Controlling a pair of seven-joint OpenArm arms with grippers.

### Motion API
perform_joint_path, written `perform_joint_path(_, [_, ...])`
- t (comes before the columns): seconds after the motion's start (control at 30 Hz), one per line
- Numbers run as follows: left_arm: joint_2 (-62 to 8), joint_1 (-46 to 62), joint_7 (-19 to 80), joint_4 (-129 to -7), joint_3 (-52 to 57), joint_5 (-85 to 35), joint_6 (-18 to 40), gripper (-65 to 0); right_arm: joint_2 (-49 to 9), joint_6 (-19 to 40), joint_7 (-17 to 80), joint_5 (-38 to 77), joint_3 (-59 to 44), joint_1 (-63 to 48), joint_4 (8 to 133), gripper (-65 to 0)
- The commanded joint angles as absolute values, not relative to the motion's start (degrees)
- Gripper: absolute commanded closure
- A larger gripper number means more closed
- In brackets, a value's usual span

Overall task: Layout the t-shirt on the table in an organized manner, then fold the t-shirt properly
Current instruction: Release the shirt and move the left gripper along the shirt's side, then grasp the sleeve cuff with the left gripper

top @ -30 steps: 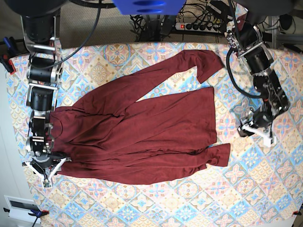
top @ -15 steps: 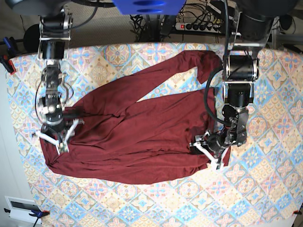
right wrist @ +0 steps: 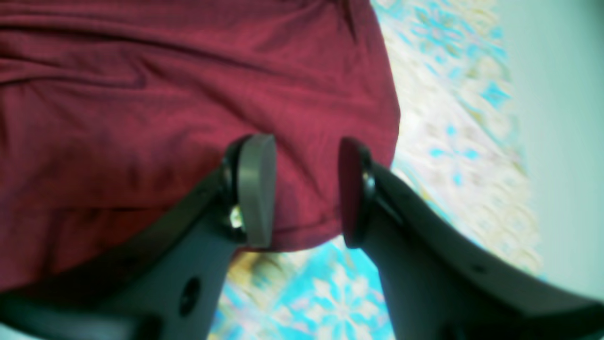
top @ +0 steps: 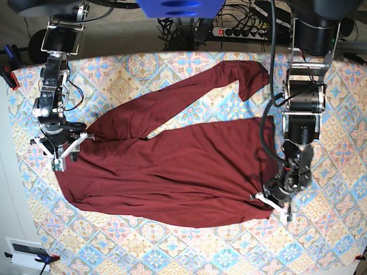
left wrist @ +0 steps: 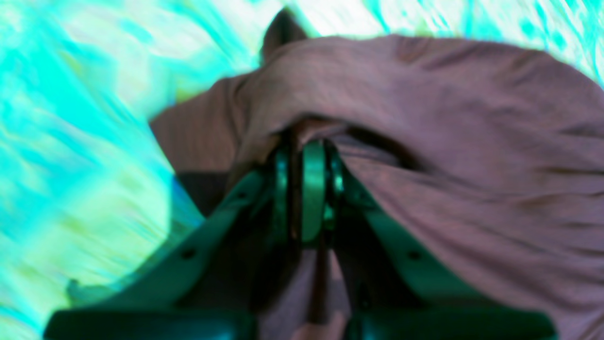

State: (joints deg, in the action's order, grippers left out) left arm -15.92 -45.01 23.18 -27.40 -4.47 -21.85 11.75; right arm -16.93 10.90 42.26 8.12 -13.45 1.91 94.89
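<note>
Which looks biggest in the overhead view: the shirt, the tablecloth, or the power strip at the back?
1. Tablecloth, filling most of the view.
2. Shirt.
3. Power strip, smallest, though it sits farther back.

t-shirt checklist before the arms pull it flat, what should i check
1. Left tool shut on t-shirt fabric: ok.
2. Right tool gripping cloth: not ok, jaws open above the shirt edge.
3. Shirt fully on table: ok.
4. Shirt smooth: not ok, wrinkled, upper sleeve twisted.
5. How much fabric the left tool pinches: cannot tell, blurred.
</note>
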Motion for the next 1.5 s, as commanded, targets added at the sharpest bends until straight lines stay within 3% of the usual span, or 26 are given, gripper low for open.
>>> perform_joint_path(0.0, [-16.75,-47.78,21.67,-28.44,-4.35,-22.20,11.91,-1.7,-17.80,10.68,40.92,8.84,-14.64,2.33,96.57,-21.5])
perform_joint_path(0.27, [-19.56,-52.26,16.22,-24.84,-4.44,-18.15,11.91,-3.1,-17.89,12.88,40.92,11.03,-15.25,0.04,97.45,-21.5])
perform_joint_path(0.43, [-19.74,-52.26,17.19,-24.13,-4.18,-17.19,11.91,-17.4,-17.89,12.88,41.71,11.03,-15.08,-0.04,97.54,-21.5])
perform_joint_path(0.6, [-22.81,-50.07,25.10,-26.24,-3.03,-22.02,12.00,-31.1,-17.98,12.88,43.21,11.03,-14.99,-0.04,98.86,-21.5])
perform_joint_path(0.87, [-30.46,-26.24,46.99,-59.30,13.32,-40.92,12.00,-31.4,-17.89,12.88,43.21,11.03,-14.90,-0.04,98.86,-21.5])
perform_joint_path(1.07, [-28.44,-2.95,54.20,-86.81,23.43,-47.34,12.18,-31.4,-17.80,12.88,43.21,11.03,-14.90,0.04,98.42,-21.5])
perform_joint_path(1.2, [-26.95,9.63,54.81,-101.67,24.04,-48.48,12.44,-31.4,-17.80,12.88,43.21,11.03,-14.90,0.04,98.42,-21.5])
perform_joint_path(1.3, [-25.45,14.73,54.90,-105.89,23.69,-47.25,12.53,-31.4,-17.71,12.88,43.21,11.03,-14.90,-0.04,98.51,-21.5])
perform_joint_path(1.47, [-27.56,16.40,54.90,-105.98,13.32,-44.62,12.53,-31.4,-17.71,12.88,43.21,11.03,-14.90,-1.27,98.77,-21.5])
